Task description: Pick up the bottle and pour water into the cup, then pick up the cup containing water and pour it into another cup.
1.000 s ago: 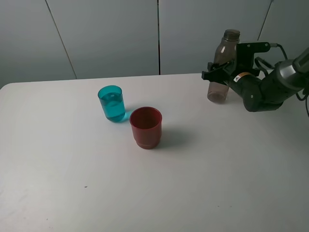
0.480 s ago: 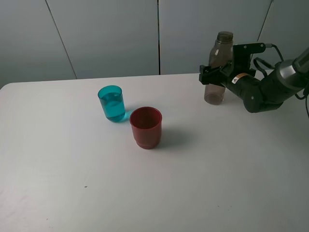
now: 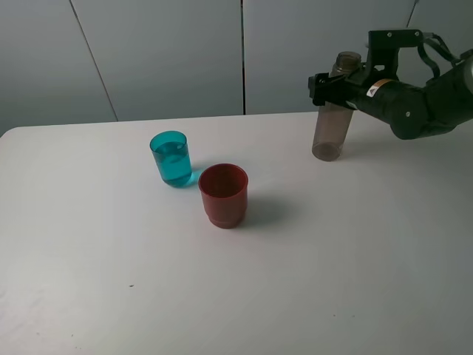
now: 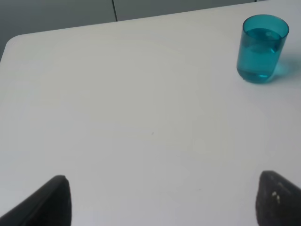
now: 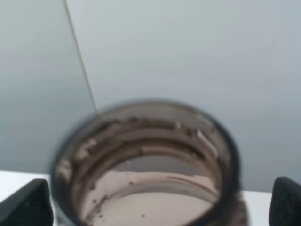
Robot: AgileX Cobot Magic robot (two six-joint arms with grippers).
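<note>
The smoky grey-brown bottle (image 3: 329,126) stands upright on the white table (image 3: 355,251) at the back right. My right gripper (image 3: 334,86) is open, with a finger on either side of the bottle's upper part. In the right wrist view the bottle's open threaded neck (image 5: 146,155) fills the middle, and the fingertips (image 5: 23,202) stand wide apart at the edges. The teal cup (image 3: 171,158) holds water and stands left of centre. It also shows in the left wrist view (image 4: 262,48). The red cup (image 3: 223,194) stands just right of it and nearer. My left gripper (image 4: 164,202) is open and empty above bare table.
Grey wall panels (image 3: 177,52) rise behind the table's far edge, close behind the bottle. The left arm does not show in the exterior view.
The bottle still stands upright on the table. The right gripper has risen from the bottle's body to its upper part.
</note>
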